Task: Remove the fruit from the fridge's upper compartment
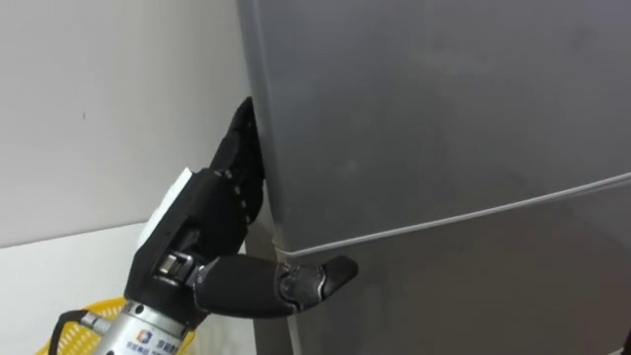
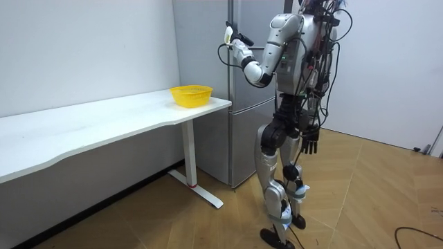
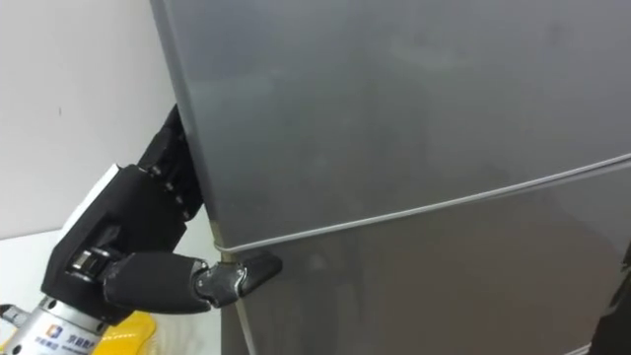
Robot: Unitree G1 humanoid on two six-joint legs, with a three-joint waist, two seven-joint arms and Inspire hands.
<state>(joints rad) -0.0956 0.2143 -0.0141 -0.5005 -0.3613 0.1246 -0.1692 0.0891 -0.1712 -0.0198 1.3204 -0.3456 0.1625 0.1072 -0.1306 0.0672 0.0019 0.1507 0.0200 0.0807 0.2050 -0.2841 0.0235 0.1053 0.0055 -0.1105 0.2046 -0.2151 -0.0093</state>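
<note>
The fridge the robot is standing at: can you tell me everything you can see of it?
The fridge is a tall, upright box with smooth grey surfaces that look like painted metal. A thin pale seam splits its front into an upper door and a lower door; both look shut. It stands by the white wall, at the end of the white table. The robot's left hand is against the upper door's left edge, by the seam.

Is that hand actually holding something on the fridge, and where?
No: the left hand only rests against the upper fridge door at its left edge, fingers straight along the side, thumb stretched out by the seam. The right hand hangs empty at the robot's side.
</note>
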